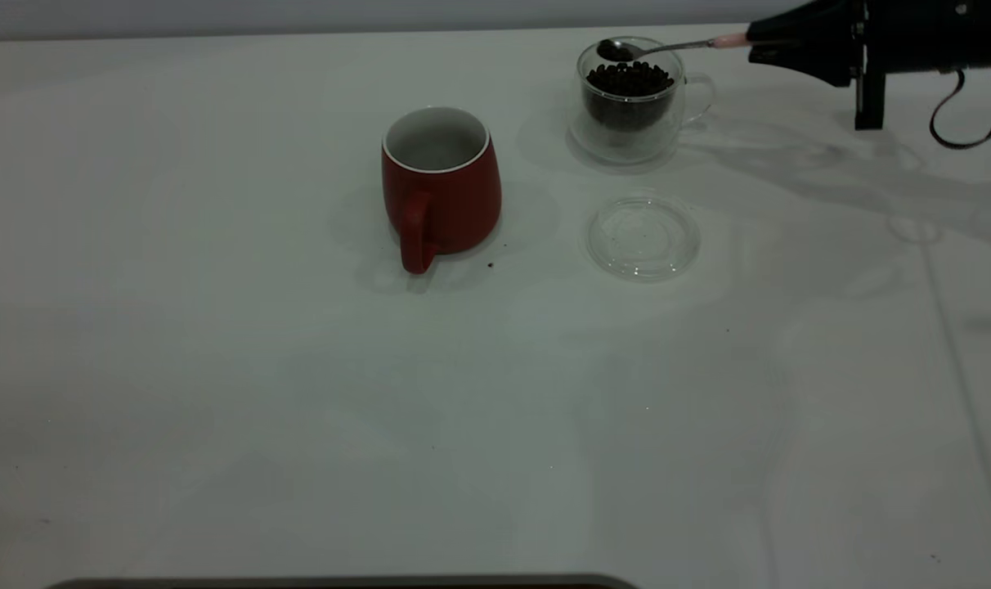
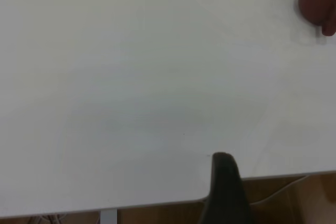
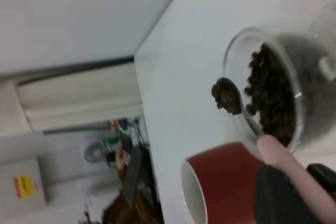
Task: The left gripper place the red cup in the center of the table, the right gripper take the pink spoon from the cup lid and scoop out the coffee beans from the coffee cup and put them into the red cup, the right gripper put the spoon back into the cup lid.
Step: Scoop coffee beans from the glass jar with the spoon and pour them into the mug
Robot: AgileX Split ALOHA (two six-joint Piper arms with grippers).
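Above the far rim of the coffee cup (image 1: pixel 630 102), the pink spoon (image 1: pixel 667 47) was held almost level, its metal bowl carrying a small load of coffee beans (image 3: pixel 226 98), a position that looked chosen to keep the beans from rolling off on the way across. The right gripper (image 1: pixel 761 41) was clenched on the pink end of the handle, reaching in from the far right side of the table (image 1: pixel 217 393), with a black cable looping beneath its arm. The coffee cup stood at the back right of the table, with a dark heap of beans in it. Just in front of it, apart from it, lay the cup lid (image 1: pixel 643 237), flat and with nothing on it, left free as the place the spoon belongs afterwards. To the left of both, near the middle of the table, stood the red cup (image 1: pixel 440 186), upright, its handle turned toward the camera and its white inside showing no beans from this angle; it appeared to be placed there so the spoon had only a short sideways trip. A few dark specks lay on the table beside its base. The left gripper (image 2: pixel 224 187) was parked off near the table's edge, well apart from the red cup, and whether it was released or clenched could not be told.
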